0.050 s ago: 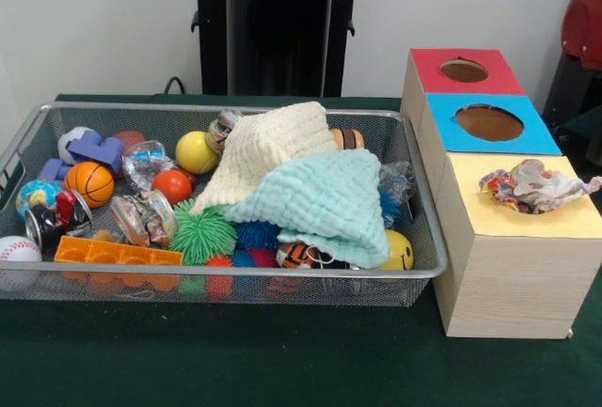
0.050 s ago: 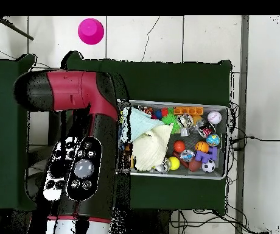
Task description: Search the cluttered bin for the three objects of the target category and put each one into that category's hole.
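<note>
Wire bin (image 1: 425, 238) of toys on green desk (image 1: 282, 360), cream cloth (image 1: 268, 144) and mint cloth (image 1: 324, 195) over balls, 3-hole wooden box (image 1: 489, 238) just beside, crumpled wrapper (image 1: 531, 186) on yellow section, fingers unseen, their state cannot be told.

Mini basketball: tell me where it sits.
In the front view the mini basketball lies at the bin's left side, just below the purple block.

Wire bin (image 1: 428, 238) packed with balls and toys, cream cloth (image 1: 268, 144) and mint cloth (image 1: 324, 200) draped over them; beside it a box (image 1: 499, 266) with red (image 1: 464, 70) and blue (image 1: 489, 122) holes, crumpled cloth (image 1: 531, 186) on its yellow section
</note>
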